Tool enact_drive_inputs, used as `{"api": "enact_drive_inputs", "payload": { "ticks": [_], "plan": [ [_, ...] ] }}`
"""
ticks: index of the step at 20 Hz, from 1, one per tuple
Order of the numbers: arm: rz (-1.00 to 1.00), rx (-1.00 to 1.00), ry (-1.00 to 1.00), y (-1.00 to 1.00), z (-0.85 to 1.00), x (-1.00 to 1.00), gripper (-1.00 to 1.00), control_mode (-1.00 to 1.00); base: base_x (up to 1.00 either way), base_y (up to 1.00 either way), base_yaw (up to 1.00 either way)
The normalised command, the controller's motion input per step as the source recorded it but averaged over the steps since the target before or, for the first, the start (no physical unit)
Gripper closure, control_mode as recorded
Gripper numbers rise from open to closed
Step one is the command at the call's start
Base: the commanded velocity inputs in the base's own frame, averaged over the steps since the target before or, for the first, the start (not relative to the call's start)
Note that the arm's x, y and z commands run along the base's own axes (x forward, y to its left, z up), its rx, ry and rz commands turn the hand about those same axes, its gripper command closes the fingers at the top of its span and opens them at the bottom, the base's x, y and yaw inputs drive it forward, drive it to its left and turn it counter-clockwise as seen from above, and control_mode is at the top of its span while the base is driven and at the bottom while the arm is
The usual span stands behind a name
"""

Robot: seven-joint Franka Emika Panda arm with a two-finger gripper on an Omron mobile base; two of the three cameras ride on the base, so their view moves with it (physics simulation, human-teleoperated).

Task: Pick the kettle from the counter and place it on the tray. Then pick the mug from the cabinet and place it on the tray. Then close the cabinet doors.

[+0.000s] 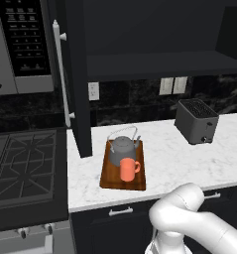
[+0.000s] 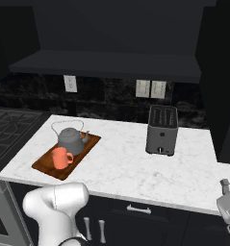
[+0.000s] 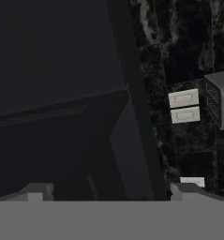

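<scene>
**Ana:** Orange mug (image 1: 128,169) sits on the reddish-brown tray (image 1: 108,174), right in front of the dark grey kettle (image 1: 123,149), close enough that they may be touching. Both stand upright, kettle at the back end of the board, mug at the near end, so the two share it without crowding the rim.

**Ben:** So, judging by that, the two placements are done and the doors are what's left. Where's the gripper?

**Ana:** Off at the right edge of the right base view, low, gripper (image 2: 229,206) well to the side of the tray. In the hand view its two finger tips stand far apart at the bottom, so the jaws are spread with nothing between them.

**Ben:** And ahead of the jaws?

**Ana:** Dark cabinet (image 3: 57,70) interior and shelf, with a door panel edge running up between the tips, and wall outlets (image 3: 183,106) beyond to one side.

**Ben:** The left cabinet door (image 1: 73,74) hangs wide open, its bar handle (image 1: 61,74) facing the microwave (image 1: 21,44).

**Ana:** The toaster (image 1: 196,120) on the marble counter (image 1: 189,158) stands well apart from the tray. My guess: the hand is lining up on the right door (image 2: 221,81).
</scene>
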Motion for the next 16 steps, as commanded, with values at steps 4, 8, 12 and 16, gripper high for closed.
{"api": "enact_drive_inputs", "payload": {
  "ticks": [4, 8, 12, 16],
  "plan": [
    [0.0, 0.17, 0.0, -0.05, 0.16, 0.34, -1.0, -1.0, 0.0, 0.0, 0.0],
    [0.0, 0.16, 0.0, -0.13, 0.23, 0.34, -1.0, -1.0, 0.0, 0.0, 0.0],
    [-0.03, 0.1, -0.01, -0.14, 0.2, 0.23, -1.0, -1.0, 0.0, 0.0, 0.0],
    [-0.04, 0.04, -0.09, -0.06, 0.15, 0.21, -1.0, -1.0, 0.0, 0.0, 0.0]
  ]
}}
